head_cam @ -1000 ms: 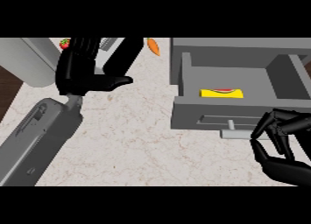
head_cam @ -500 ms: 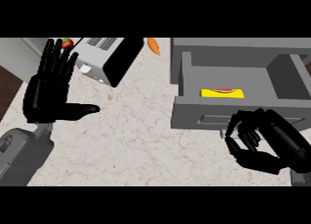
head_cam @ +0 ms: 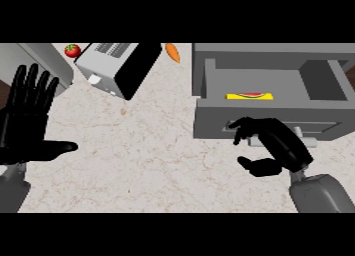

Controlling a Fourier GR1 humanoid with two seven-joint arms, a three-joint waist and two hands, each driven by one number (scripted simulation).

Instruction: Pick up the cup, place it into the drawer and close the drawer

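The drawer (head_cam: 272, 95) sits open, and the cup (head_cam: 249, 95) lies inside, a yellow thing against the front wall. The right hand (head_cam: 272, 147) hangs at the drawer front (head_cam: 268, 122), fingers curled, half open and empty. The left hand (head_cam: 25, 122) rests open over the bench (head_cam: 150, 150), fingers up. The risk now: those curled fingers could skid off the front or catch the handle (head_cam: 304, 134), leaving the drawer ajar.
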